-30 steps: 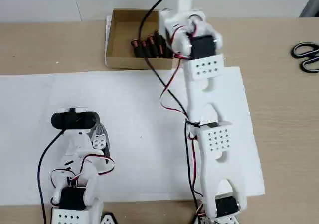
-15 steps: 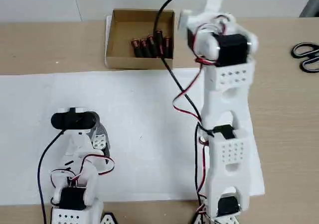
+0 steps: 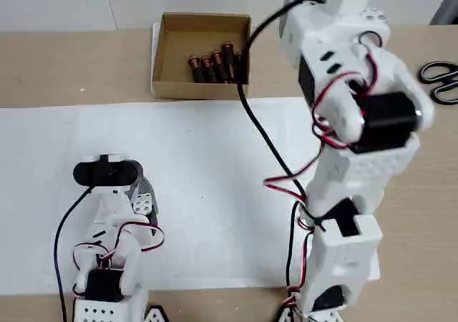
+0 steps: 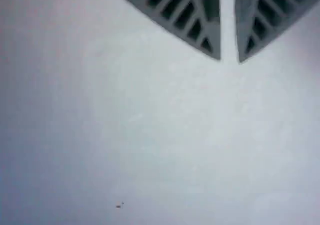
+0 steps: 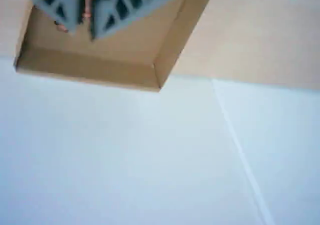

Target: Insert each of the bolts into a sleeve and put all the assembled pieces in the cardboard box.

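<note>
Assembled pcs point(image 3: 215, 66) in cardboard box point(image 3: 172, 50), behind paper sheet point(image 3: 200, 164); scissors point(image 3: 440, 79) far right.

1. My left arm point(image 3: 107, 265) sits folded low, close to its base, with the wrist pointing forward and down.
2. My left gripper point(image 4: 229, 60) has its two ribbed fingers point(image 4: 190, 15) drawn together, with a thin slit between them.
3. My right arm point(image 3: 351, 172) stands reared up high, its elbow lifted toward the overhead camera.
4. My right gripper point(image 5: 84, 34) points downward, its fingers nearly touching.

Bright, even light across white paper point(image 3: 193, 164) & table point(image 3: 71, 64), soft faint shadows near arms; wrist views dimmer.
</note>
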`<state>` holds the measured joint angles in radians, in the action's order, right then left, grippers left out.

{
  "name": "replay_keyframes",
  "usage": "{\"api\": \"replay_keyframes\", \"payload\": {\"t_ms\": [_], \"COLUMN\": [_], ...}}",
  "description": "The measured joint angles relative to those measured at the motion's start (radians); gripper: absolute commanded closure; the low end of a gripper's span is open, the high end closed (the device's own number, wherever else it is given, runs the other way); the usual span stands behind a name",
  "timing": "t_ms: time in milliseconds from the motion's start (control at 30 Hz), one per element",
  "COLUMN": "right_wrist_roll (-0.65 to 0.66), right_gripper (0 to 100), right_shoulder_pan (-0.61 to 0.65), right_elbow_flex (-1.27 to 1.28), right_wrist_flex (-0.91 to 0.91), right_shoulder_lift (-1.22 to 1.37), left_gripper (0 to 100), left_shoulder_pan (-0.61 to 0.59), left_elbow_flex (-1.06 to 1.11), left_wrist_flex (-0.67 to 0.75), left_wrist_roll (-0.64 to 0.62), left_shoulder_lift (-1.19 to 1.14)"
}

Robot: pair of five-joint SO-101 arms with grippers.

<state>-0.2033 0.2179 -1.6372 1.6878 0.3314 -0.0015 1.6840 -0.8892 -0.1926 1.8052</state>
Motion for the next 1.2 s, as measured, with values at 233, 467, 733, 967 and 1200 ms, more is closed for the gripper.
{"api": "replay_keyframes", "payload": {"t_ms": [233, 467, 733, 967, 1200], "right_wrist_roll": [0.035, 0.046, 0.046, 0.046, 0.046], "right_gripper": [99.5, 99.5, 99.5, 99.5, 99.5], "right_shoulder_pan": [0.000, -0.048, -0.094, -0.095, -0.095], "right_elbow_flex": [0.242, 0.743, 1.254, 1.788, 2.366], "right_wrist_flex": [0.000, 0.000, 0.000, -0.071, -0.219], "right_shoulder_lift": [-0.273, -0.690, -1.091, -1.494, -1.952], "left_gripper": [99, 99, 99, 99, 99], "left_shoulder_pan": [0.000, 0.000, 0.000, 0.000, 0.000], "left_elbow_flex": [0.000, 0.000, 0.000, 0.000, 0.000], "left_wrist_flex": [0.000, 0.000, 0.000, 0.000, 0.000], "left_wrist_roll": [0.000, 0.000, 0.000, 0.000, 0.000], "left_shoulder_lift": [0.000, 0.000, 0.000, 0.000, 0.000]}}
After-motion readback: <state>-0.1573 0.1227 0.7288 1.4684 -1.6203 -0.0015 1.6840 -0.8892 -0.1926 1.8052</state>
